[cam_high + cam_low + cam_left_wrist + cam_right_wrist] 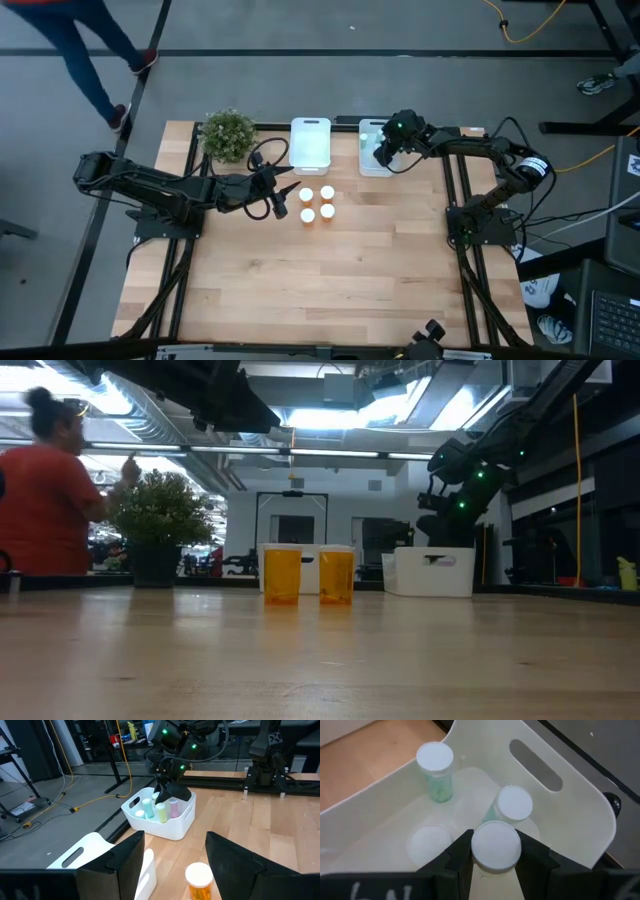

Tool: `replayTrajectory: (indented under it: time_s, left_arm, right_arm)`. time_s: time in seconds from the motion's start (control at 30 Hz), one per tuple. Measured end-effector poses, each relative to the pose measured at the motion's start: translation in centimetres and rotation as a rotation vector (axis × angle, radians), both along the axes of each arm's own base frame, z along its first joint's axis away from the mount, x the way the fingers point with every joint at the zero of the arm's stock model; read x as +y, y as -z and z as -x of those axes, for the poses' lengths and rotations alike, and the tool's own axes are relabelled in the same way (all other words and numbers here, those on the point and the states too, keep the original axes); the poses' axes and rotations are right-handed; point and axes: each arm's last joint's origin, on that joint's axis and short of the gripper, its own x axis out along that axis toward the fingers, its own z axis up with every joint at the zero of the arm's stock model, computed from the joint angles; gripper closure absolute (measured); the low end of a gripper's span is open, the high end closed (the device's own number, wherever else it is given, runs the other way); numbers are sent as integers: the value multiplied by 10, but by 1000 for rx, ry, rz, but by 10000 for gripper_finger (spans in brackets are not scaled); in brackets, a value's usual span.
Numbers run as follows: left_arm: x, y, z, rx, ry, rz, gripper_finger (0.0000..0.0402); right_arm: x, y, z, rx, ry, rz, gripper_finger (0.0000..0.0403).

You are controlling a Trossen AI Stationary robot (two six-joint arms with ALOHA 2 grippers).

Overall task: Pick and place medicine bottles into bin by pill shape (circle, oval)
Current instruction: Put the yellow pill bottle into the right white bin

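Observation:
Four orange bottles with white caps [317, 203] stand upright on the table in a square; two of them show in the low view [282, 575]. My left gripper [281, 203] is open just left of them, level, with one orange bottle [199, 879] ahead between its fingers, untouched. My right gripper [385, 150] is inside the right white bin [366, 160], shut on a pale bottle's white cap [496, 846]. Other small bottles, green [436, 767], yellowish [160, 812] and pink [173, 808], stand in that bin. My right gripper pinches the round white cap [479, 851] of a pale bottle between its two fingers, one on each side of the cap. The fingers come from above, pointing down into the bin. The cap hides the bottle's body, so I cannot tell whether it stands on the bin floor.
A second white bin [310, 143] stands left of the first, at the table's far edge. A potted plant [228, 135] stands at the far left. A person [45, 490] is beyond the table's far left corner. Bare wood lies toward the near edge.

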Motion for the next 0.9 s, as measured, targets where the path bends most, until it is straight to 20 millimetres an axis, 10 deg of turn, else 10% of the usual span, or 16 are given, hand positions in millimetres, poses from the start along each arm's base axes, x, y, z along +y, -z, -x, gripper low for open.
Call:
replayTrajectory:
  time_s: [0.9]
  left_arm:
    - [0,0,0,0,0,0,198]
  right_arm:
    - [0,-1,-1,-25,-24,-8,265]
